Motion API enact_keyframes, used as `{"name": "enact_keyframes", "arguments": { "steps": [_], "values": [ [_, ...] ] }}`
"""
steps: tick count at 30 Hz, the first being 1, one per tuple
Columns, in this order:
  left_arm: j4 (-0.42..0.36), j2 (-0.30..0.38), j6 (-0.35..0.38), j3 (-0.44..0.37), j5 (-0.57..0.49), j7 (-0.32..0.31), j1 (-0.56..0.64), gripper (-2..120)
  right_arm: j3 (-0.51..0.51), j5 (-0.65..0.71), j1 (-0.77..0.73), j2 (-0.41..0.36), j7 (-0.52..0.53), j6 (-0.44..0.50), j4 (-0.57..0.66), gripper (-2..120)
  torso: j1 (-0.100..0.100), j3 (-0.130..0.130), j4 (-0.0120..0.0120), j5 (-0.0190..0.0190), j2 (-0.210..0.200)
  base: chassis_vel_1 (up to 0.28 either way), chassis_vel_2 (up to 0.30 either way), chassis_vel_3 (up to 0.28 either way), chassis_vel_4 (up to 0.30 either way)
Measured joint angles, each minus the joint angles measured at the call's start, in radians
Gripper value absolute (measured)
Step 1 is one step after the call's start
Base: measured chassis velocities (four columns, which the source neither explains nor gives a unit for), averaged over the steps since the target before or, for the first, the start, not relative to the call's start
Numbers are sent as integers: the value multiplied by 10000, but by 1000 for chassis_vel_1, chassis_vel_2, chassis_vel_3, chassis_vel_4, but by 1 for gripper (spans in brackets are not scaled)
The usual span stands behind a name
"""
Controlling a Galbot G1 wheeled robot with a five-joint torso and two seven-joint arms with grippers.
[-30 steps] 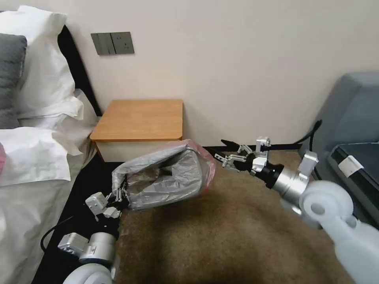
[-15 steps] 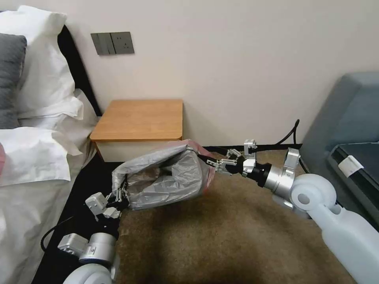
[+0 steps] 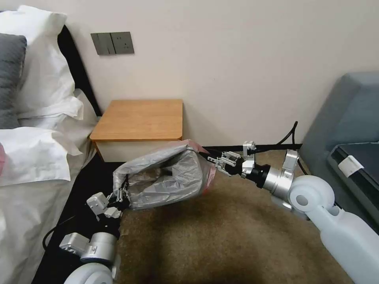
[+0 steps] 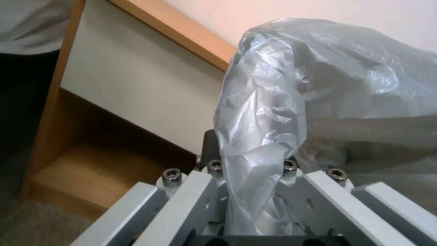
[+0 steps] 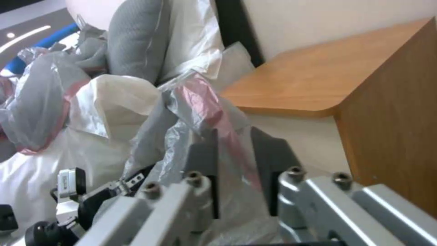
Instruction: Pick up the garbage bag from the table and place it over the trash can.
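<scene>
Moved since earlier: your right gripper has lowered slightly beside the bag's pink rim and narrowed its opening; bag, left arm and nightstand are as they were.
Garbage bag: held off the floor in front of the table, mouth facing up toward the head camera, crinkled and sagging.
Left gripper: clamped on a bunched fold at the left edge of the bag's mouth.
Right gripper, wrist view: fingers stand either side of the pink rim with a gap, not yet pinching.
Doing it well: close only once a full fold of rim lies between the fingers; a thin edge will likely slip.
Trash can: I cannot place it.
Writing: none readable; wall switch plate is unmarked.
</scene>
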Motion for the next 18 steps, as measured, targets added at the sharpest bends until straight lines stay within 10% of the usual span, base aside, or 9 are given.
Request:
{"name": "enact_keyframes", "arguments": {
  "steps": [18],
  "values": [
    [-1, -59, -8, 56, 74, -5, 32, 5, -7, 179, -33, 89, 136, 59, 224, 0, 0, 0, 0, 0, 0, 0, 0, 0, 0]
  ]
}}
